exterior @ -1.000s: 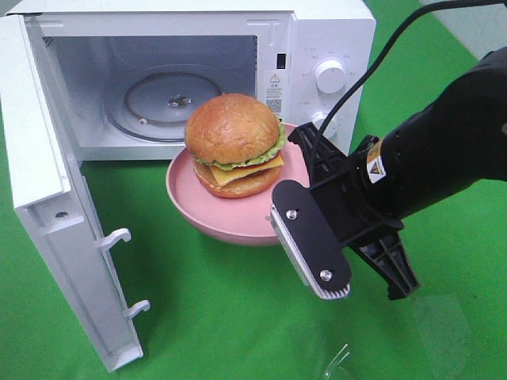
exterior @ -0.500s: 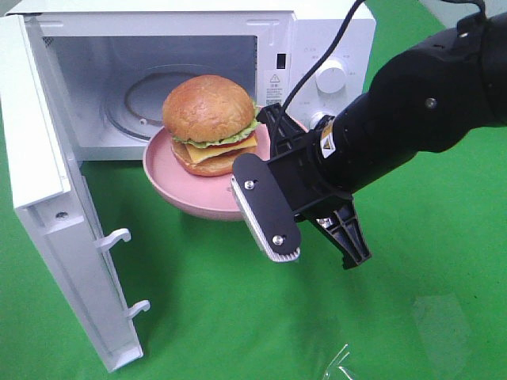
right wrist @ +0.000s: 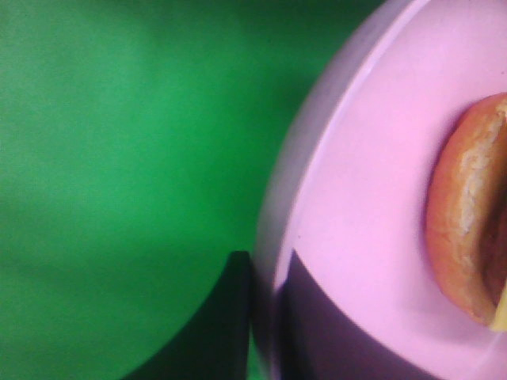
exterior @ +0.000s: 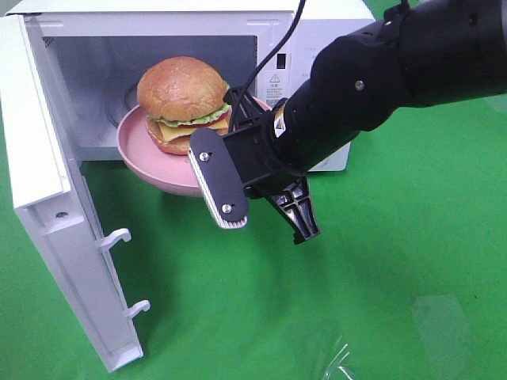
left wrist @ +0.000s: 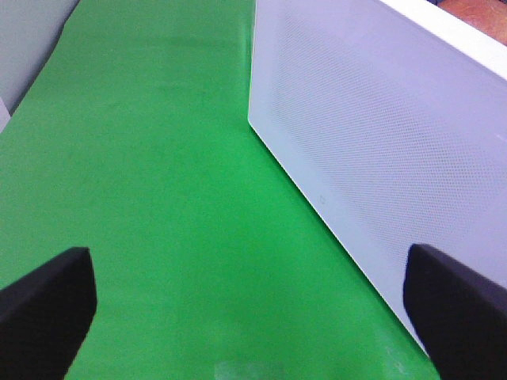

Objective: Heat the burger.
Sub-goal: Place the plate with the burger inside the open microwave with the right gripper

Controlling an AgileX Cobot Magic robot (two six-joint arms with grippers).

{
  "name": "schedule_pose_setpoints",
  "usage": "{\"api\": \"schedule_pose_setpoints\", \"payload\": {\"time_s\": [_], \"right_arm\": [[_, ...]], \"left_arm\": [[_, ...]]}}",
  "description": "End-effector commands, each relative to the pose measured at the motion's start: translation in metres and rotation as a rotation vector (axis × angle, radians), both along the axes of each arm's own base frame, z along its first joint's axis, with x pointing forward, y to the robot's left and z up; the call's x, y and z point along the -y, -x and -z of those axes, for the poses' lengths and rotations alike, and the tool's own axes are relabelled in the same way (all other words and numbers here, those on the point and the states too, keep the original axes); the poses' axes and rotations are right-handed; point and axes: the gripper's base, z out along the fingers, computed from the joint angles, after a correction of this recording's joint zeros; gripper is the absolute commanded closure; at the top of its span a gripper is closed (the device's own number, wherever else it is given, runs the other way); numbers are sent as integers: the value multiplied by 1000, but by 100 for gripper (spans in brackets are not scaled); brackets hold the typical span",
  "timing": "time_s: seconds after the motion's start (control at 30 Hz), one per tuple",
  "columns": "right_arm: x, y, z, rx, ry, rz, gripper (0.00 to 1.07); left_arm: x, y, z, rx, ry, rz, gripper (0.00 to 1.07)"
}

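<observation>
Pink plate (exterior: 133,149) w/ burger (exterior: 182,95): rim pinched in R claw (right wrist: 265,328); L claw (left wrist: 253,309) gapes wide.

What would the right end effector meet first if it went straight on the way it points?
Shut on the plate, the right end effector points into the open microwave. Probably its inner left wall, reached by the plate first; depth is unclear.

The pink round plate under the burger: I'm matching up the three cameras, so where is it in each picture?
Exterior high: pink round plate at the open white microwave's mouth, left of centre, right gripper on its rim.
Left wrist: not in it.
Right wrist: close up, rim between the dark fingers.
Shared landmark: the green cloth, in all three.
</observation>
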Motion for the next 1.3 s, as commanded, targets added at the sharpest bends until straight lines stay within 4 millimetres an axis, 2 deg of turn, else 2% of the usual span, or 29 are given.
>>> {"api": "schedule_pose_setpoints", "payload": {"time_s": [0.03, 0.6, 0.73, 1.23, 1.3], "right_arm": [[-10, -11, -10, 62, -68, 5, 107], [-35, -42, 1, 77, -64, 36, 107], [-41, -57, 4, 68, -42, 98, 107], [-64, -87, 6, 96, -37, 112, 107], [-70, -97, 5, 102, -22, 140, 107]], "left_arm": [[0, 2, 0, 25, 1, 6, 9], [0, 2, 0, 25, 1, 6, 9], [0, 2, 0, 25, 1, 6, 9], [0, 2, 0, 25, 1, 6, 9], [0, 2, 0, 25, 1, 6, 9]]}}
